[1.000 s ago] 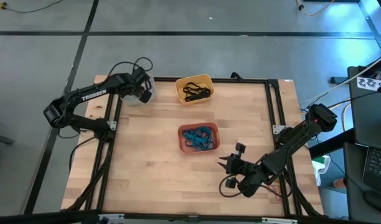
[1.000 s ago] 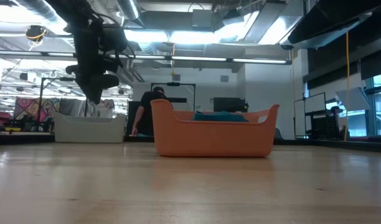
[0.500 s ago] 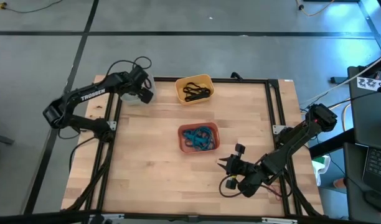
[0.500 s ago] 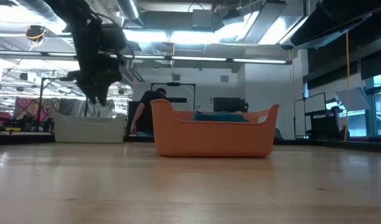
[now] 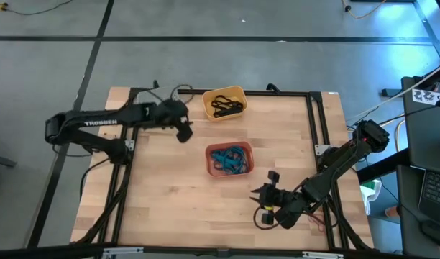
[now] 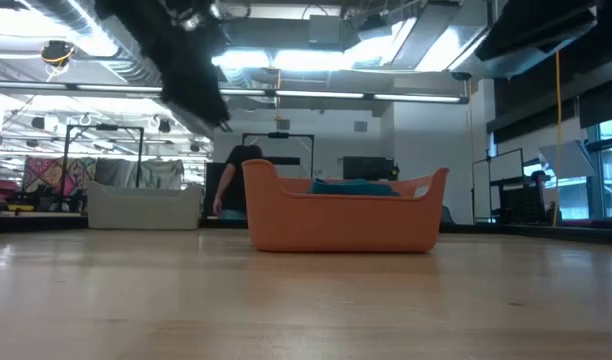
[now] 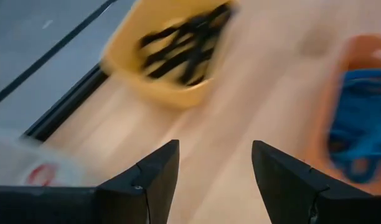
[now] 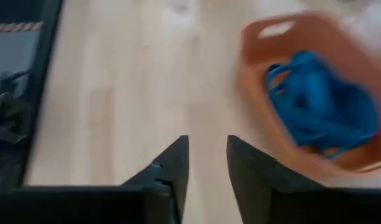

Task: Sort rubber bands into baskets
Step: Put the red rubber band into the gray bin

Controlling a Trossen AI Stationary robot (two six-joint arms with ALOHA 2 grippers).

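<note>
Wooden table [image 5: 170,187] still has a pink-red band by the right arm; my left gripper [image 5: 184,132], fingers spread and empty, just swung off the white basket [image 6: 144,205] — sorting's not done yet.

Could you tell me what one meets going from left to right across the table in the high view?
Left gripper → yellow basket of black rubber bands → salmon-red basket of blue rubber bands → right gripper.

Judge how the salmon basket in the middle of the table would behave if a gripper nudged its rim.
The salmon basket looks like thin plastic holding only blue rubber bands, so probably light. On the smooth wooden table it would likely slide rather than tip, given its wide, low shape.
</note>
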